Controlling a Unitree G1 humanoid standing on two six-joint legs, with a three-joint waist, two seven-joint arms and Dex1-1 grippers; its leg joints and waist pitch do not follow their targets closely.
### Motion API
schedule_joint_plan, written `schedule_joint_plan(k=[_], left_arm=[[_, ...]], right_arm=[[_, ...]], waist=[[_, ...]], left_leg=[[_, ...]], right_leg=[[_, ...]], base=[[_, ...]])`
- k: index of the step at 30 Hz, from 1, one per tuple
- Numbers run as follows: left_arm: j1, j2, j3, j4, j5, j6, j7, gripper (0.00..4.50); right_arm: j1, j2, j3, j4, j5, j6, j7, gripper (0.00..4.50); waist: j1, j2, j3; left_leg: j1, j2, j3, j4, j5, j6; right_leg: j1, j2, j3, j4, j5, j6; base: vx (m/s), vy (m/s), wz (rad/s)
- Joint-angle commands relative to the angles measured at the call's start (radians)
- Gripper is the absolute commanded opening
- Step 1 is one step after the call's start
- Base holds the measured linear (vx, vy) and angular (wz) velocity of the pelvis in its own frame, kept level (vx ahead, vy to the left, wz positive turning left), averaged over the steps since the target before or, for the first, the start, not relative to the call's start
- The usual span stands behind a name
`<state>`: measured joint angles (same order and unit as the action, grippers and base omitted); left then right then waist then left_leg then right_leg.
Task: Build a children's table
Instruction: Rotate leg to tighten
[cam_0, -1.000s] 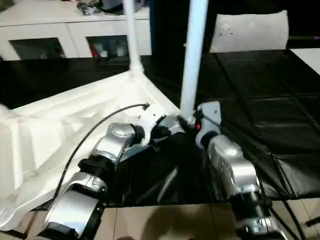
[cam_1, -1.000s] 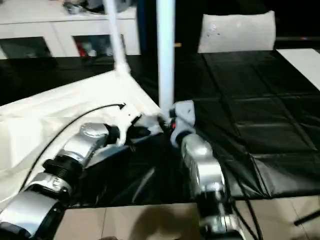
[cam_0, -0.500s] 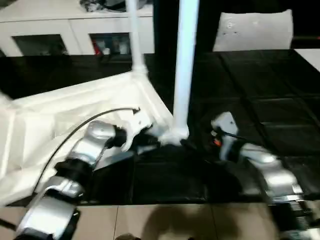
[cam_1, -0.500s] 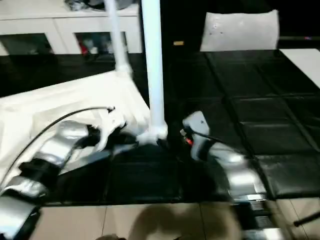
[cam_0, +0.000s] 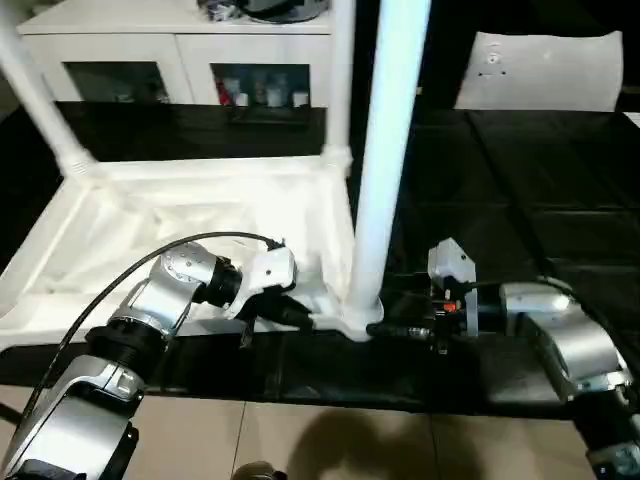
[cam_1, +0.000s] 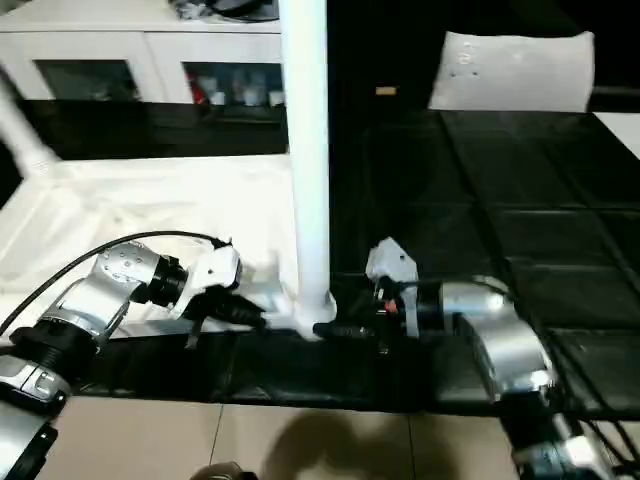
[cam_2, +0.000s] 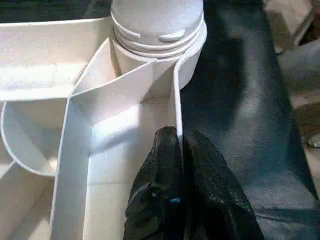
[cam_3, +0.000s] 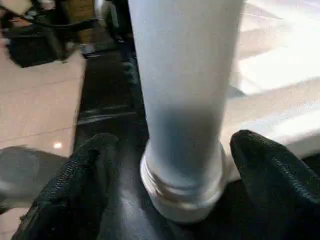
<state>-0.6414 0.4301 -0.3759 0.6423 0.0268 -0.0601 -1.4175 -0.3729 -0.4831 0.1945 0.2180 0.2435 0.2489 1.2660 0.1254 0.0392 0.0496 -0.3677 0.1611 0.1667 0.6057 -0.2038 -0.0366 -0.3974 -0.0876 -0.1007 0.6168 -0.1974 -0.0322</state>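
Observation:
The children's table lies upside down: its white ribbed tabletop (cam_0: 190, 205) rests on the black work table. Three white legs stand in its corner sockets: the near leg (cam_0: 388, 170), a far right one (cam_0: 340, 90) and a far left one (cam_0: 35, 100). My left gripper (cam_2: 180, 145) is shut on a thin wall of the tabletop's rim, just beside the near leg's socket (cam_2: 157, 30). My right gripper (cam_3: 175, 145) is open and reaches in from the right. Its fingers (cam_3: 85, 170) straddle the base of the near leg (cam_3: 182, 90) with gaps on both sides.
The black-covered work table (cam_0: 540, 210) stretches to the right and ends just in front of my grippers, above the beige floor (cam_0: 320, 440). A white glass-door cabinet (cam_0: 150, 45) stands behind. A pale cushioned chair back (cam_0: 540, 70) is at the far right. A black cable (cam_0: 120, 290) loops over my left forearm.
The camera has shifted. My right arm has swung out to the right and its gripper now reaches the near leg's base from the side, fingers apart. The left gripper keeps its hold.

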Motion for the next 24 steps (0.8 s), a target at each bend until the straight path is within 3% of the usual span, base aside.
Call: schedule_joint_plan(k=[1, 9, 18, 19, 20, 24], left_arm=[[0.003, 0.001, -0.055, -0.037, 0.026, -0.026, -0.056, 0.0], [0.011, 0.007, -0.07, -0.054, 0.026, -0.039, -0.083, 0.0], [0.009, 0.008, -0.075, -0.049, 0.03, -0.043, -0.082, 0.0], [0.009, 0.008, -0.075, -0.047, 0.031, -0.044, -0.081, 0.0], [0.009, 0.009, -0.075, -0.044, 0.032, -0.045, -0.079, 0.0], [0.006, -0.003, -0.063, -0.03, 0.034, -0.019, -0.04, 0.0]], right_arm=[[-0.016, -0.003, 0.006, 0.01, 0.013, 0.006, 0.023, 3.61], [-0.039, 0.004, 0.021, 0.051, 0.029, 0.012, 0.075, 3.0], [-0.031, 0.012, 0.03, 0.05, 0.04, 0.025, 0.095, 2.14], [-0.028, 0.012, 0.03, 0.047, 0.043, 0.029, 0.096, 2.14], [-0.022, 0.013, 0.03, 0.037, 0.05, 0.037, 0.096, 2.08], [0.006, 0.032, 0.012, -0.001, 0.077, 0.076, 0.064, 1.99]], waist=[[-0.003, -0.022, -0.069], [0.014, -0.024, -0.07], [0.015, -0.022, -0.071], [0.015, -0.023, -0.071], [0.015, -0.017, -0.072], [0.015, -0.017, -0.071]], left_leg=[[0.006, 0.078, -0.018, -0.065, -0.077, 0.104], [0.008, 0.079, -0.015, -0.067, -0.083, 0.091], [0.007, 0.078, -0.015, -0.067, -0.087, 0.079], [0.007, 0.077, -0.015, -0.067, -0.086, 0.079], [0.006, 0.078, -0.017, -0.066, -0.081, 0.079], [0.008, 0.079, -0.017, -0.068, -0.102, 0.073]], right_leg=[[0.056, -0.085, 0.063, -0.065, -0.119, -0.22], [0.054, -0.086, 0.064, -0.063, -0.118, -0.213], [0.055, -0.086, 0.063, -0.064, -0.116, -0.209], [0.056, -0.086, 0.063, -0.064, -0.112, -0.21], [0.056, -0.086, 0.062, -0.061, -0.102, -0.213], [0.056, -0.085, 0.063, -0.065, -0.105, -0.215]], base=[[0.0, 0.0, 0.0], [0.0, 0.0, 0.0], [0.0, 0.0, 0.0], [0.0, 0.0, 0.0], [0.0, 0.0, 0.0], [0.0, 0.0, 0.0]])
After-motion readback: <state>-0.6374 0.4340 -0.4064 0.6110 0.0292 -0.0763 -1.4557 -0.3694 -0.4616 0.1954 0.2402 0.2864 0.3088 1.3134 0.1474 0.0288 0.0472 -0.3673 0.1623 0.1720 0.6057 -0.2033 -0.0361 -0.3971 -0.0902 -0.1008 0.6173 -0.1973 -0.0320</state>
